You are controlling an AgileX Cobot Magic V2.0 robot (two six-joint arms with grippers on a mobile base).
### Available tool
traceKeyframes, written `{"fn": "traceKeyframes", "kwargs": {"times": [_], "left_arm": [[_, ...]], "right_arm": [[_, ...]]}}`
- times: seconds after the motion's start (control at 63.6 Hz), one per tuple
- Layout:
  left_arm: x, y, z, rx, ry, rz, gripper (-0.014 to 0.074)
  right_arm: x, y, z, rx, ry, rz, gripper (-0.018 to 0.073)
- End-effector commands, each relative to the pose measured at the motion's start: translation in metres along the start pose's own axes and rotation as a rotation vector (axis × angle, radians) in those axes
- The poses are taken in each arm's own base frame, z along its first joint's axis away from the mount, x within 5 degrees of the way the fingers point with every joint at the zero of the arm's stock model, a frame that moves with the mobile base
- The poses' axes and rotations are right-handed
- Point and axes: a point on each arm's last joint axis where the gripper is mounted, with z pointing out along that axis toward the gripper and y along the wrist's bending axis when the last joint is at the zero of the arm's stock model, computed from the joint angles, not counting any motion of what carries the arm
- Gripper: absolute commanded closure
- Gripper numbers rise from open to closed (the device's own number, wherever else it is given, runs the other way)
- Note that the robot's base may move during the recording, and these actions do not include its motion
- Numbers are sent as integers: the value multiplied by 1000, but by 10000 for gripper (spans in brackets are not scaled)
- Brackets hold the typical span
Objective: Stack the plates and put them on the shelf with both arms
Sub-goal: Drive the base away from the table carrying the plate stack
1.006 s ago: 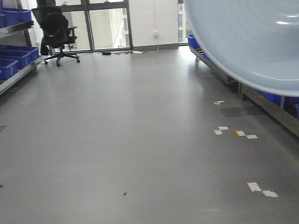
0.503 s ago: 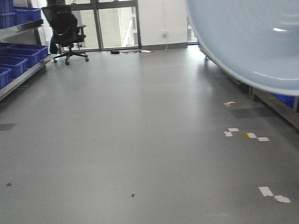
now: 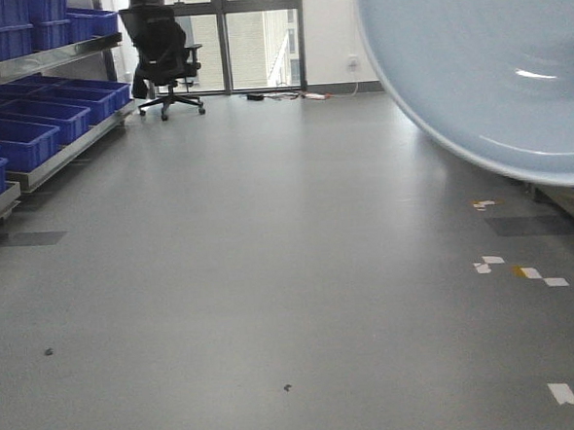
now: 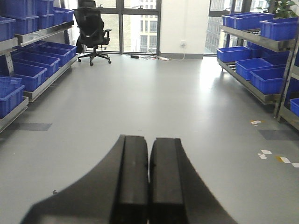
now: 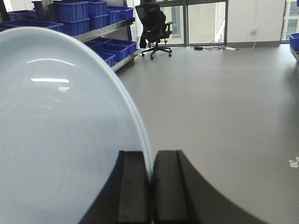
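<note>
Right wrist view: plate (image 5: 60, 130) upright on edge, rim pinched between fingers (image 5: 133, 186).

Lighting: even, fairly bright indoor light; daylight enters through the tall far-end glass windows (image 3: 257, 41), slightly overexposed. The smooth grey floor (image 3: 271, 274) carries a soft pale sheen; shadows are faint. The pale bluish-white glossy round plate (image 3: 492, 66) shows white streak glare and is soft-focused. The black left gripper (image 4: 149, 186) and black right gripper (image 5: 150, 186) are blurred close-up.
</note>
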Motion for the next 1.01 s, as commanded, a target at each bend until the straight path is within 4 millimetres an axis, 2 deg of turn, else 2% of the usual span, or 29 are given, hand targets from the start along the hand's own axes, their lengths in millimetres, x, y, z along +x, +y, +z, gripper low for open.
{"fn": "traceKeyframes", "kwargs": {"times": [0.0, 0.99], "left_arm": [[-17, 1, -1, -12, -104, -10, 516], [-17, 1, -1, -12, -104, -10, 516]], "right_arm": [[-20, 1, -1, 2, -137, -5, 510], [-20, 1, -1, 2, -137, -5, 510]]}}
